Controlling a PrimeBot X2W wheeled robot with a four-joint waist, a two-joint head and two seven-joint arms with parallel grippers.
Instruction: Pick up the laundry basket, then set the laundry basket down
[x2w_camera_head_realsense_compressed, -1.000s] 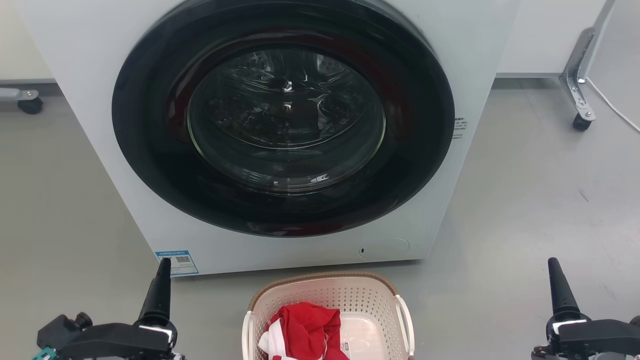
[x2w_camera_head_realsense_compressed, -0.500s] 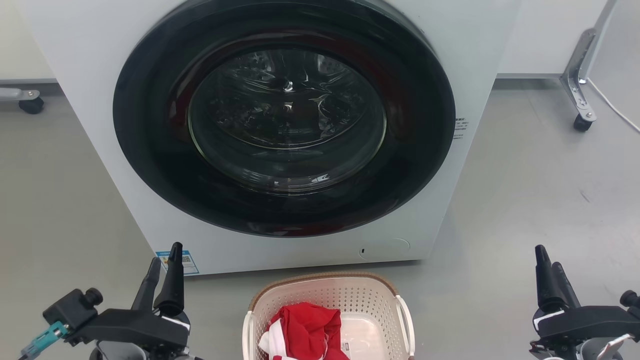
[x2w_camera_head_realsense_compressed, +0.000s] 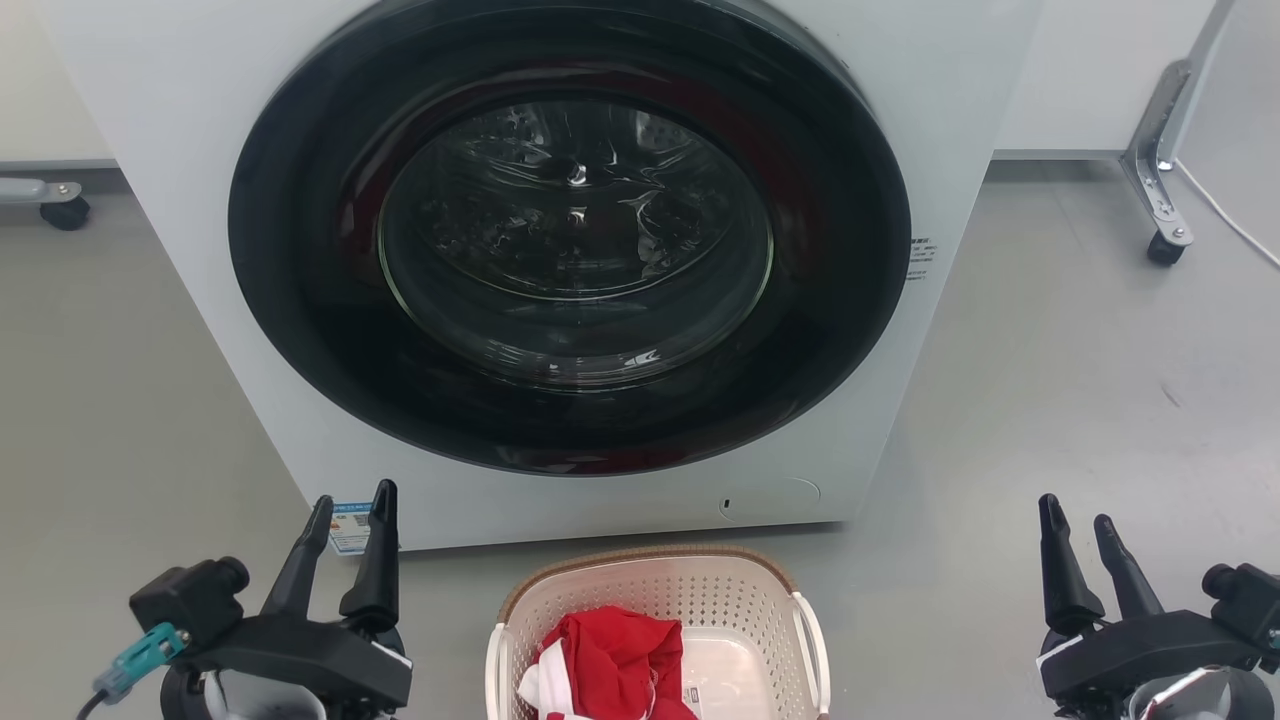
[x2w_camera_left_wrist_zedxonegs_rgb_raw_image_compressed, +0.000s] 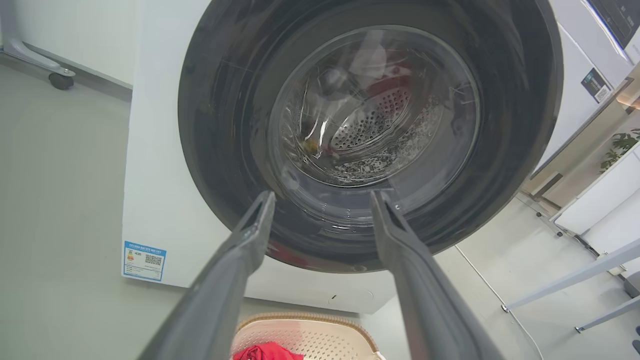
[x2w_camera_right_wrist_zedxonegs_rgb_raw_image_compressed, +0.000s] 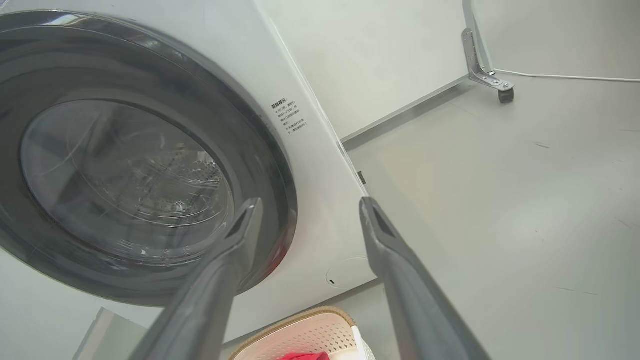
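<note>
my left pincer and right pincer have just turned and now show their fingers apart, holding nothing, while the laundry basket rests on the floor between them, close in front of the washing machine, so i think the pick-up is only prepared.

**Front-loader on a grey floor**

A white washing machine is standing on the grey floor, its round glass door sitting shut. A blue label is sticking to its lower front corner. A castered metal leg is resting nearby, a white cable trailing beside it.
</note>
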